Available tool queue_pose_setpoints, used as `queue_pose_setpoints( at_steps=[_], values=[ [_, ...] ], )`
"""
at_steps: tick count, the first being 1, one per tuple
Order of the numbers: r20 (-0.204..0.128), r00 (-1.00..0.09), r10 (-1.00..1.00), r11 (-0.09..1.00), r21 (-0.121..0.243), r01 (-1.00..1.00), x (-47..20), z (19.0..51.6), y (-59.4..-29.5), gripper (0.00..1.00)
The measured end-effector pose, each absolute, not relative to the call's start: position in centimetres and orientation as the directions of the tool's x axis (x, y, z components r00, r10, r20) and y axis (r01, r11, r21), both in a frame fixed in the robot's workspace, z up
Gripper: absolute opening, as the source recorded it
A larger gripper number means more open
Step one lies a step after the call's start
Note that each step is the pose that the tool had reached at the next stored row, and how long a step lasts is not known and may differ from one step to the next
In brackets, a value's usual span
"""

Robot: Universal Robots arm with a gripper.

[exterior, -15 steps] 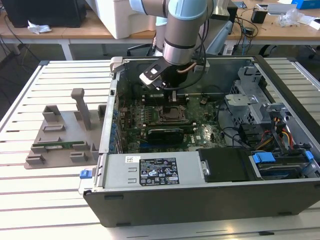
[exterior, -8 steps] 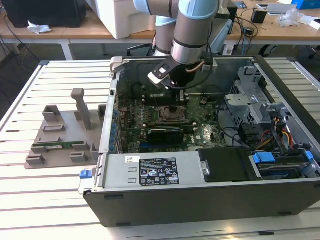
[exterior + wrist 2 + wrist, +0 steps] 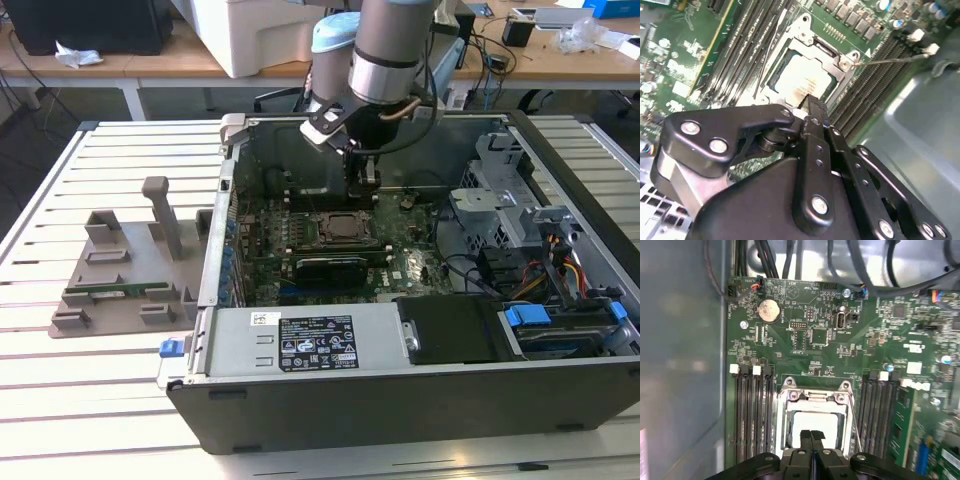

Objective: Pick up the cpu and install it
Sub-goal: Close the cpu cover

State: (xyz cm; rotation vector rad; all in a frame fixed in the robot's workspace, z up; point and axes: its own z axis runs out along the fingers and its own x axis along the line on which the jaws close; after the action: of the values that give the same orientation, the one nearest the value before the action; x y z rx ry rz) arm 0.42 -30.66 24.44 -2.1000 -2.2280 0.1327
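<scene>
While its two black fingers meet tip to tip with nothing between them, the gripper hangs inside the open computer case, right above the near edge of the cpu. Whether the tips touch the chip I cannot tell. The cpu lies flat in its socket, silvery top up, ringed by the metal socket frame. Black memory slots run along both sides of the socket – all on the green motherboard, which also carries a round coin battery. In the exterior view, a grey parts fixture sits on the slatted table toward the exterior view's left, well apart from the arm.
</scene>
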Motion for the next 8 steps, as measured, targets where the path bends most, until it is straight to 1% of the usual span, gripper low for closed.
queue_pose_setpoints(
  at_steps=[2, 8],
  values=[
    [-0.003, -0.059, 0.998, 0.058, -0.116, 0.992, 0.4, 25.3, -30.7, 0.11],
    [-0.004, -0.059, 0.998, 0.058, -0.116, 0.992, 0.4, 26.2, -30.7, 0.11]
  ],
)
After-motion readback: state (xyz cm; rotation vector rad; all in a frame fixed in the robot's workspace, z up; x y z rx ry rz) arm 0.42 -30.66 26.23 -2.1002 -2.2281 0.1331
